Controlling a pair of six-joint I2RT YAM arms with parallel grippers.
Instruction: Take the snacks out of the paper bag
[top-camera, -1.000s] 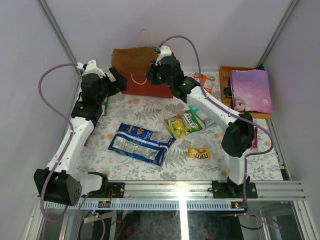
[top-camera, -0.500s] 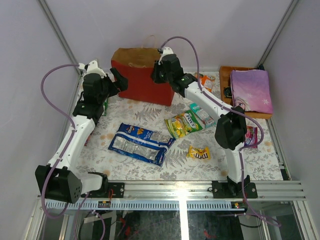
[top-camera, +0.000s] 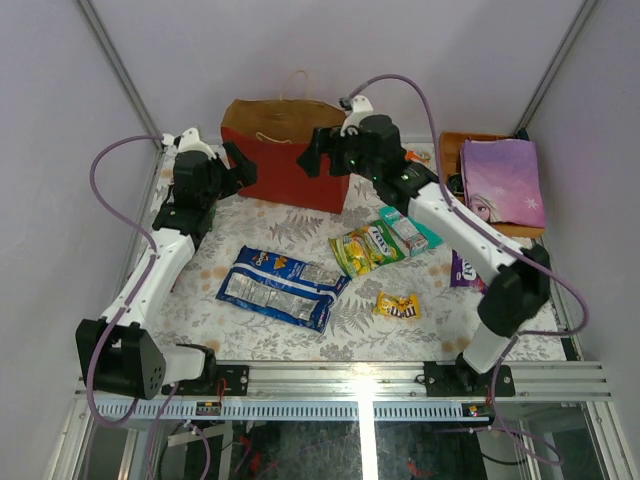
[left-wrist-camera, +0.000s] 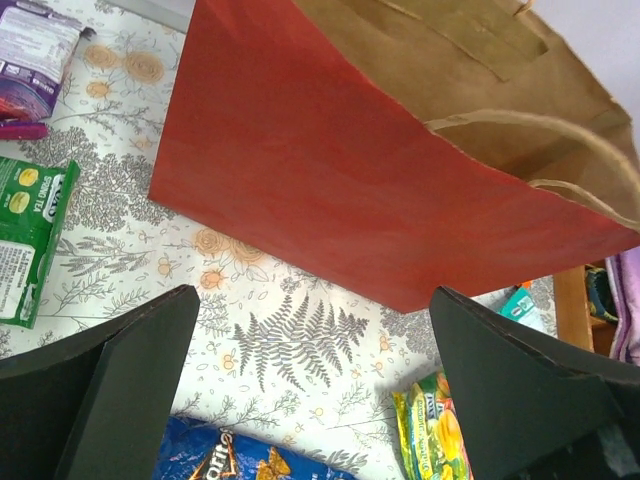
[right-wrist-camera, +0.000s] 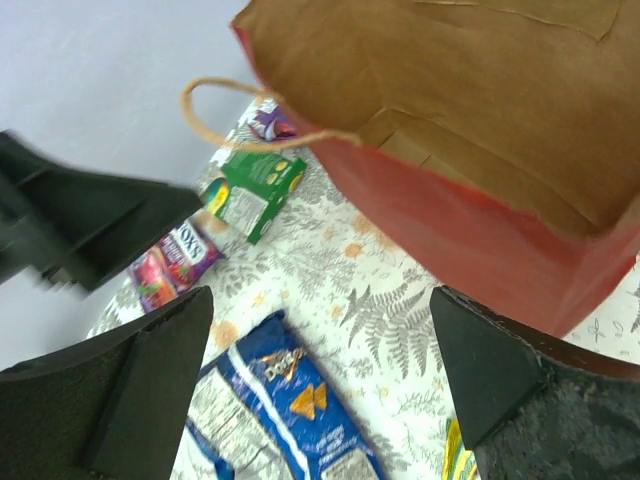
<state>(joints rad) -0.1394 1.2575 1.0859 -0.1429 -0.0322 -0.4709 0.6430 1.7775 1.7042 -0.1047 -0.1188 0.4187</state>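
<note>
So the bag (top-camera: 285, 178) stood mouth-up at the table's (top-camera: 300, 232) far edge, my right gripper (top-camera: 312, 158) by its right rim, nearer than left gripper (top-camera: 238, 166), both wide open, empty.

The paper bag (top-camera: 285, 165) stands at the far middle of the table (top-camera: 260, 215), my left gripper (top-camera: 240, 165) just beside its left end, my right gripper (top-camera: 312, 155) at its right end. Nearer me lies the long bag (top-camera: 282, 287), 2 packets (top-camera: 366, 247) side by side to its right, a smaller packet (top-camera: 397, 306) before them. Far right, a flat item (top-camera: 503, 180) rests on the tray (top-camera: 448, 150)
</note>
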